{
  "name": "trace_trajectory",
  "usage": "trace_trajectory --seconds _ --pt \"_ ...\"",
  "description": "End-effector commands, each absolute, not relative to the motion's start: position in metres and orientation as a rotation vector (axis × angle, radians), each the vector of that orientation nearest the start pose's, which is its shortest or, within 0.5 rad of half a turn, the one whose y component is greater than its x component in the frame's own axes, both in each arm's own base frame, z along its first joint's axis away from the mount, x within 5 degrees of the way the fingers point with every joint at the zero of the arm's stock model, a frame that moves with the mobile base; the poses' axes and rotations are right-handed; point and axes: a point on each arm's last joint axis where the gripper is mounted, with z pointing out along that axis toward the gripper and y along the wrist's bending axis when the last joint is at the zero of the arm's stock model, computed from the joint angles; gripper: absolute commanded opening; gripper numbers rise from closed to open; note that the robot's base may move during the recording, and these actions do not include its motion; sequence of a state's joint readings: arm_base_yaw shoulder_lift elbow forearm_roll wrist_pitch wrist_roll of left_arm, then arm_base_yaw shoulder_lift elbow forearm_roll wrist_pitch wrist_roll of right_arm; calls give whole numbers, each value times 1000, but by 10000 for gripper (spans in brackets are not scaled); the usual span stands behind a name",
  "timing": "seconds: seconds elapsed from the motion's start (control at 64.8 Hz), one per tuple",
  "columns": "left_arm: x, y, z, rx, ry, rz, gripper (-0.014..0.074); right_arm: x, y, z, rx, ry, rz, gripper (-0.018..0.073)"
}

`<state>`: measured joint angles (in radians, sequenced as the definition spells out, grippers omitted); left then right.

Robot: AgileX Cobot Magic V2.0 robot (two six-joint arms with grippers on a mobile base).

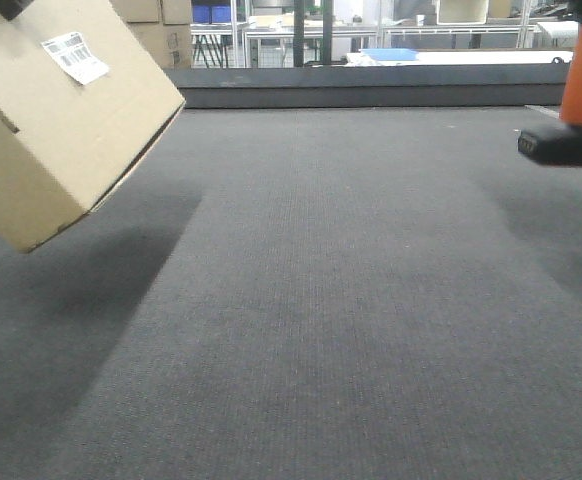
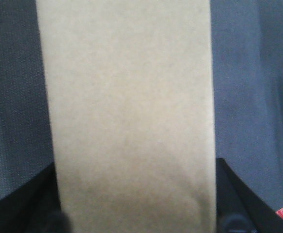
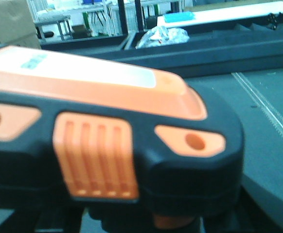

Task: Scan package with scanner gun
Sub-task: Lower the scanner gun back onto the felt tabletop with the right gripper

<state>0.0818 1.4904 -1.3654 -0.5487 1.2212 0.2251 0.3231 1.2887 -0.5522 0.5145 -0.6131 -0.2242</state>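
Observation:
The package, a tan cardboard box, hangs tilted above the grey mat at upper left, casting a shadow below. Its white barcode label faces up and right. In the left wrist view the package fills the middle, and my left gripper is shut on it, with a black finger pressed against each side. At the right edge the scanner gun floats off the mat, orange handle above black base. Its black and orange head fills the right wrist view. My right gripper holds it from below, fingers mostly hidden.
A raised dark ledge bounds the grey mat at the back. Beyond it stand brown cartons and a white table with a blue tray. A pale seam crosses the mat on the right.

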Motion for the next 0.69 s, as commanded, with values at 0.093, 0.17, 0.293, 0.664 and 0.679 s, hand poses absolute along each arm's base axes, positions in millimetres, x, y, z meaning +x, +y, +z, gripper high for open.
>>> trace_trajectory --seconds 0.093,0.17,0.293,0.664,0.679 --pt "297 -21 351 47 2654 -694 -111 260 56 263 122 1584 119 -162" --pt "297 -21 351 47 2654 -694 -111 262 57 259 120 1599 115 -162" --pt "297 -21 351 47 2654 -694 -111 266 58 250 114 1627 106 -162" --pt "297 -21 351 47 2654 -694 -111 277 61 224 100 1707 72 -162" --pt "297 -21 351 47 2654 -694 -111 277 61 224 100 1707 72 -162"
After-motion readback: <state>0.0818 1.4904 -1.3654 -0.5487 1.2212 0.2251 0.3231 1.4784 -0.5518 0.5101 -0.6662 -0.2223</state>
